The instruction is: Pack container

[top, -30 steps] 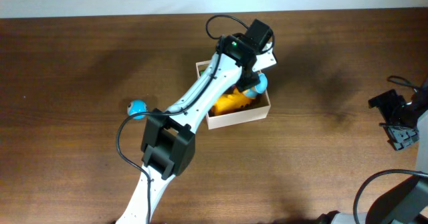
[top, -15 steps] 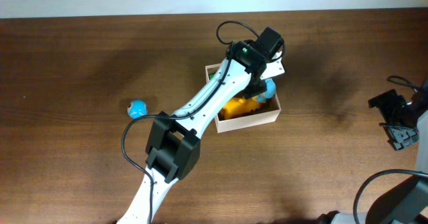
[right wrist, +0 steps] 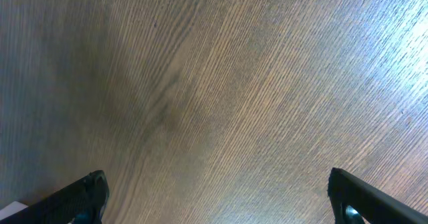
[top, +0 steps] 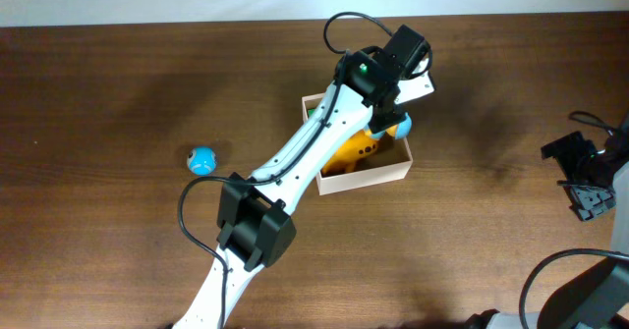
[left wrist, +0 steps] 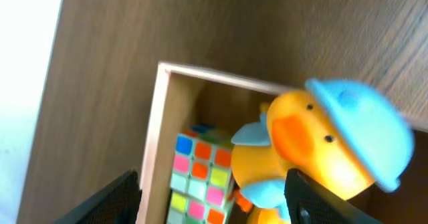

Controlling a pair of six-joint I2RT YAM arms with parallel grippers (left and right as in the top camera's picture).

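The container (top: 366, 179) is a shallow cream-walled box at the table's middle. In it lie a yellow duck toy (top: 356, 150) with a blue cap (top: 401, 127) and a colourful puzzle cube, which the arm hides from above. My left gripper (top: 383, 101) hangs over the box's far right corner. In the left wrist view its open jaws (left wrist: 214, 207) straddle the container wall (left wrist: 159, 137), the cube (left wrist: 199, 174) and the duck (left wrist: 301, 144), gripping nothing. A blue ball (top: 201, 158) lies on the table to the left. My right gripper (top: 578, 175) (right wrist: 214, 197) is open over bare wood.
The left arm (top: 295, 162) stretches diagonally from the front edge across the box. A white wall runs along the table's far edge (top: 147, 0). The right arm's forearm and gripper show at the right edge.
The container slid a little to the right with the left gripper in it. The gripper then moved farther right and back, and the duck's capped head now leans at the right wall.
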